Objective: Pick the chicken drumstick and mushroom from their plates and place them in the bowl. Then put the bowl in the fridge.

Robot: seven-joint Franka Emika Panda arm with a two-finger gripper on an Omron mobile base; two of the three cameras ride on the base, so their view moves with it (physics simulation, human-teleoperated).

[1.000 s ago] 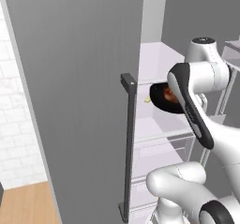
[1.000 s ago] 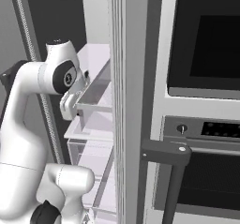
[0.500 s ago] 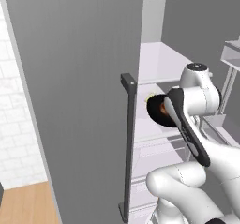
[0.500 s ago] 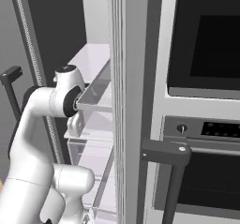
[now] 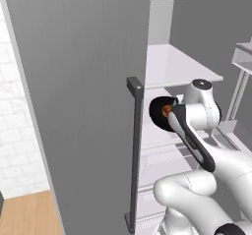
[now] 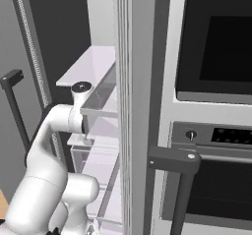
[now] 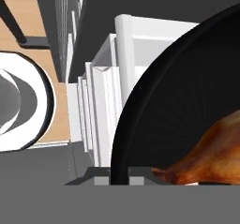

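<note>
My gripper is shut on the rim of the black bowl, and its fingers barely show at the bottom of the hand view. The glossy reddish-brown chicken drumstick lies inside the bowl. In the left base view the bowl hangs in the air at the fridge opening, just right of the door handle, with the drumstick showing as an orange spot. The fridge stands open, its white shelves behind the bowl. The mushroom is hidden and the plates are out of view.
The open grey fridge door fills the left. White fridge drawers and wood floor lie below the bowl. To the right stand a door shelf, the other door's edge and the black wall oven with its handle.
The arm has folded lower and carried the bowl a little down and to the left, closer to the door handle. The grip has stayed shut.
</note>
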